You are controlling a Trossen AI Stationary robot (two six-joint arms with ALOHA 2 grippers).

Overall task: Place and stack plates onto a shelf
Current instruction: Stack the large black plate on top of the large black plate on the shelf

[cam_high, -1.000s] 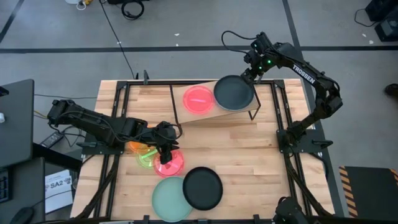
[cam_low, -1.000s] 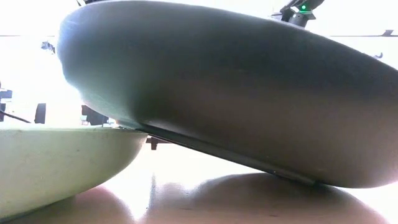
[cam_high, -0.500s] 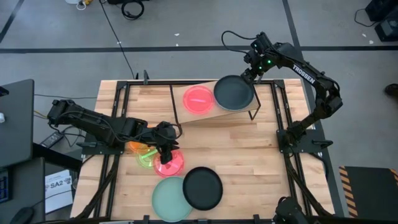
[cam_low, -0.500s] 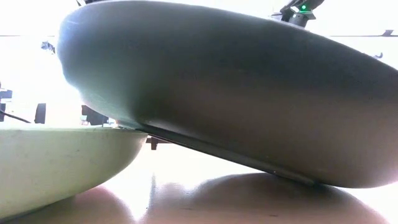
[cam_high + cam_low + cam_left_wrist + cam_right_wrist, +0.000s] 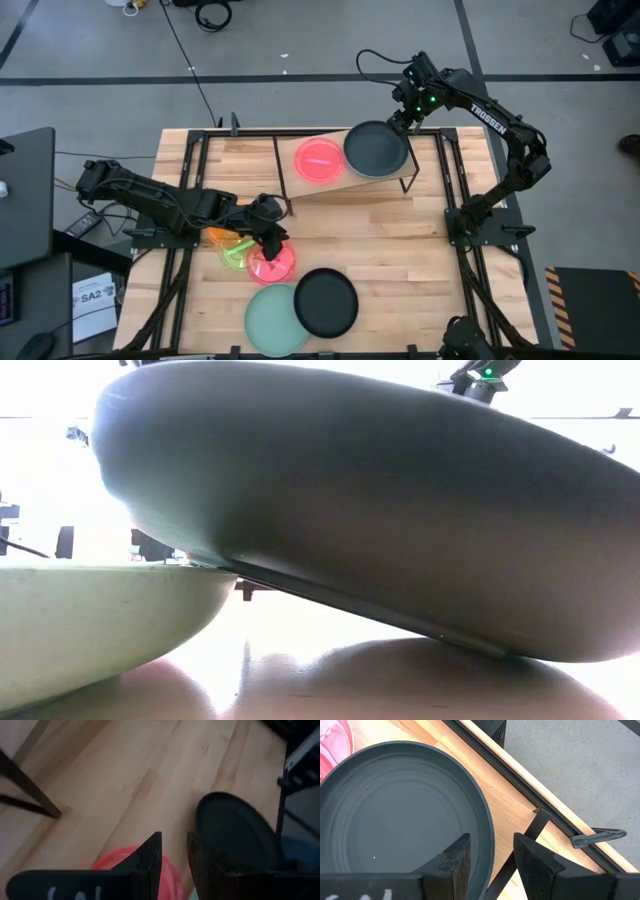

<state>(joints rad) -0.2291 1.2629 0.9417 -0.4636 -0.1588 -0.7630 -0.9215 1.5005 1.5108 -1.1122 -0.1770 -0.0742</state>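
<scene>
From above, we see the right gripper (image 5: pixel 403 119) at the slanted light-brown wooden shelf (image 5: pixel 345 176), jaws parted at the rim of a round black plastic plate (image 5: pixel 376 148) lying on it beside a translucent red plate (image 5: pixel 320 158). In our left wrist view, the left gripper (image 5: pixel 174 851), jaws narrowly parted, hovers over the pink plate (image 5: pixel 167 875) on the surface, well apart from the shelf.

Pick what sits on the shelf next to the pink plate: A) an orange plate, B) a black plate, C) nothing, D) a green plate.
B: in the high view a black plate lies on the shelf beside the pink plate, with the right hand at its far edge.
</scene>
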